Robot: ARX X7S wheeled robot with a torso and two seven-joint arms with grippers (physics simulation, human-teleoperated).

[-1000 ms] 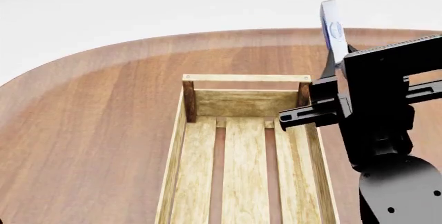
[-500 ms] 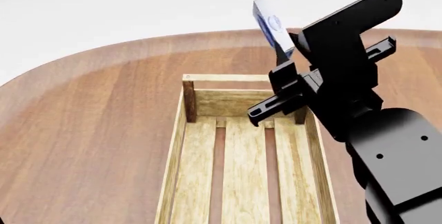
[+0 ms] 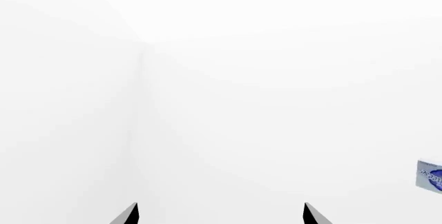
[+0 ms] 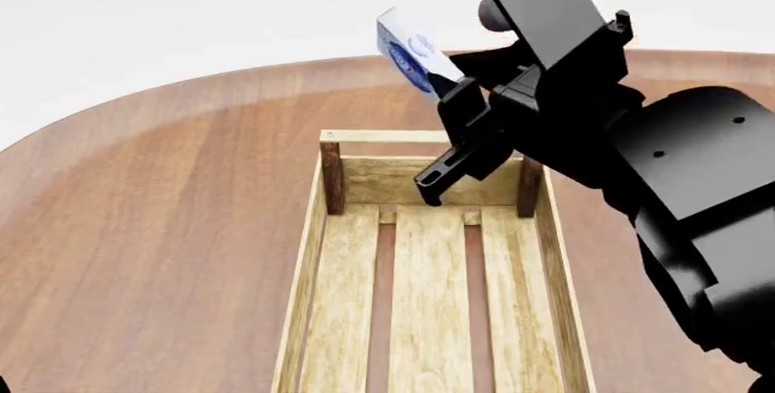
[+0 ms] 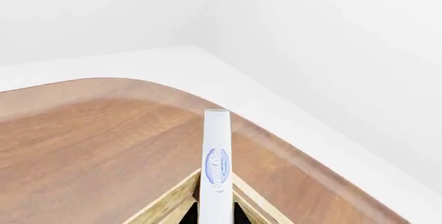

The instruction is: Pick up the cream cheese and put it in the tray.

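The right gripper (image 4: 438, 83) is clamped on the cream cheese (image 4: 412, 54), holding it tilted in the air; the tray (image 4: 325, 257) sits on the table (image 4: 158, 202) below it. The left gripper (image 3: 219, 214) points at blank white, fingers apart.

The small flat pale grey-white cream cheese box (image 4: 409, 51) with a blue oval logo is held tilted in the air. It is above the far end of the long light-wood slatted tray (image 4: 311, 257).

white cream cheese (image 4: 409, 51) w/ blue logo, light-wood tray (image 4: 307, 270)

Bare simulated room: white walls (image 5: 332, 38), wooden table (image 4: 158, 230).
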